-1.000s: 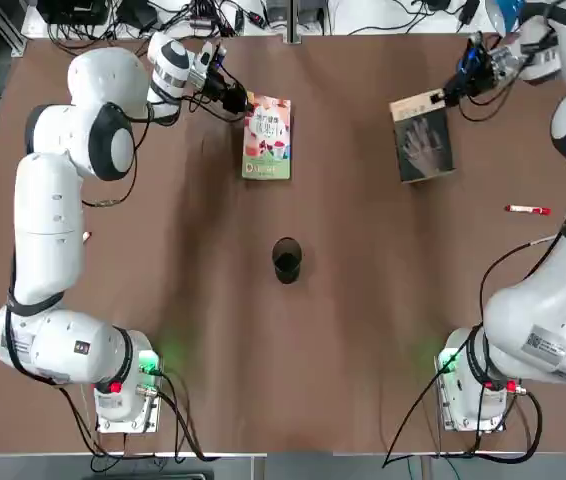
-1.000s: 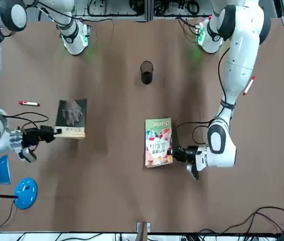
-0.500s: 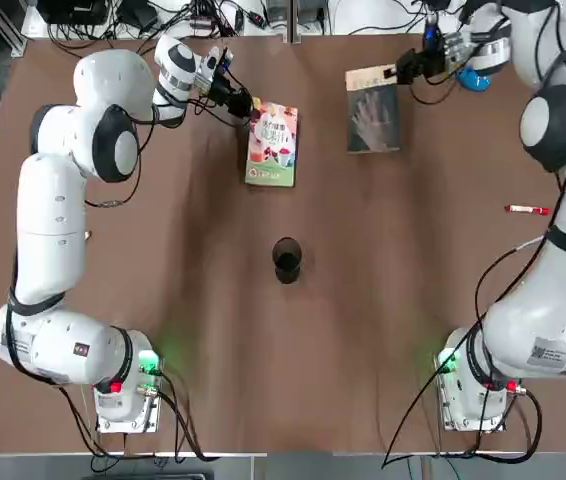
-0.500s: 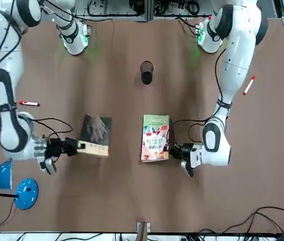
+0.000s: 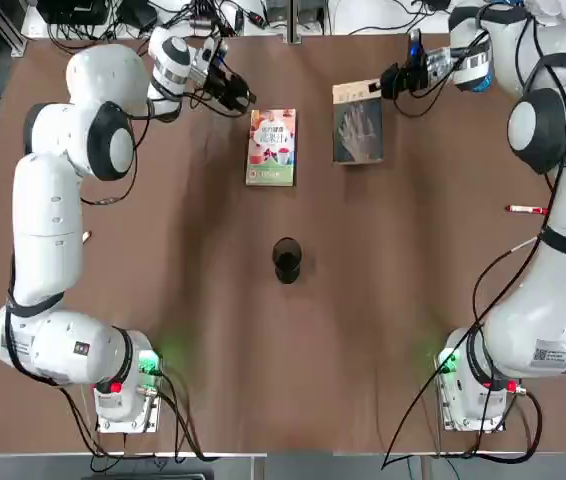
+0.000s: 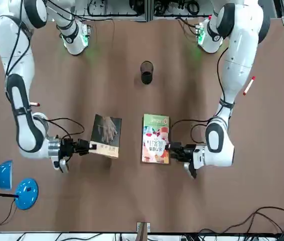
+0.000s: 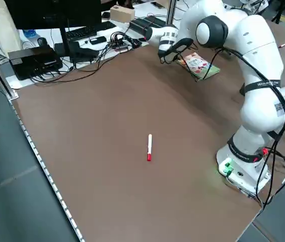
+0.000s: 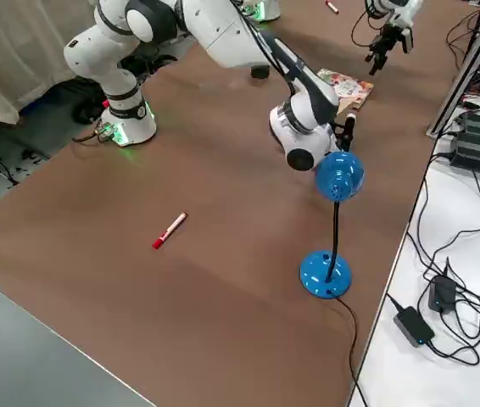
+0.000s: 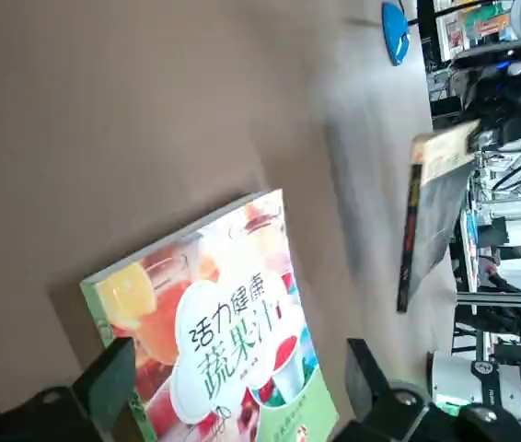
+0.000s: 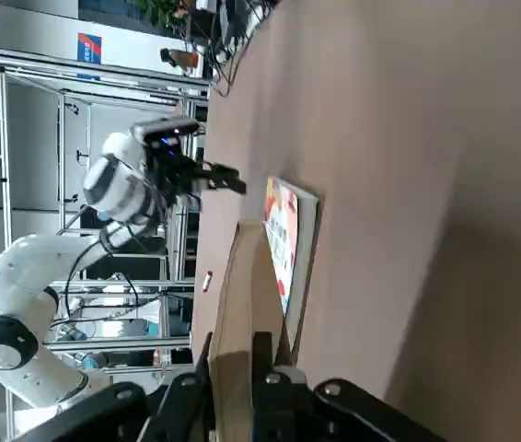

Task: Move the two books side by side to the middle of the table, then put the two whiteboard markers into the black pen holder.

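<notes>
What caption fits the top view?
Right tool carries the dark book toward the pale book; left tool open.

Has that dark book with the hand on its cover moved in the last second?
Yes. In the top view the dark book, held by the right gripper, has slid left toward the pale book, away from the marker.

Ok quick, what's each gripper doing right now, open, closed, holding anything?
Left gripper: open, holding nothing, just off the edge of the pale book.
Right gripper: shut on the dark book, gripping its edge.
</notes>
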You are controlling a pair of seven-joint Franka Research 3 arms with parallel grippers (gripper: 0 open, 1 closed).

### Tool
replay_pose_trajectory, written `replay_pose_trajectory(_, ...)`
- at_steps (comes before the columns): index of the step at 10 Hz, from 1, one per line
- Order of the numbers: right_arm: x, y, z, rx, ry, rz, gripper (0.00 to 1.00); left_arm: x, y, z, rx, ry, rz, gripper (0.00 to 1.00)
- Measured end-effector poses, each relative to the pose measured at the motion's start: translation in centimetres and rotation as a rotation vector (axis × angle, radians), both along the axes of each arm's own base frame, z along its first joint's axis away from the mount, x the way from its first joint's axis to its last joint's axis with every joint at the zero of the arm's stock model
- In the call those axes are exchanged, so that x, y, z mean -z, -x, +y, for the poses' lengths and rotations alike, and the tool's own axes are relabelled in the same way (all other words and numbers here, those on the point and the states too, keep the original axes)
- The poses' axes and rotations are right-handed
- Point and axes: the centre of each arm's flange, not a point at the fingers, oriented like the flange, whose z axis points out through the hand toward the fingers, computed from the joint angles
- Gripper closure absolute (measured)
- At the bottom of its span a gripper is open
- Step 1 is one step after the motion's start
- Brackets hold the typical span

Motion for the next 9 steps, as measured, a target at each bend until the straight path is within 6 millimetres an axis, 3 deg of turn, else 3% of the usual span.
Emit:
replay_pose_trajectory(2,2.0,1.5,1.8,0.016,-0.018,0.047,0.85,-3.1,-0.4,2.1,0.038,-0.100,-0.009,0.02)
replay_pose_trajectory(4,2.8,2.1,3.4,0.040,-0.042,0.066,0.85,-7.5,-0.1,4.2,0.049,-0.260,0.055,0.04)
replay_pose_trajectory(7,5.5,2.6,4.7,0.099,-0.060,0.058,0.85,-13.6,0.8,9.4,0.014,-0.523,0.144,0.01)
replay_pose_trajectory(9,6.8,2.8,6.0,0.102,-0.060,0.044,0.86,-19.4,1.4,11.4,-0.016,-0.743,0.097,0.01)
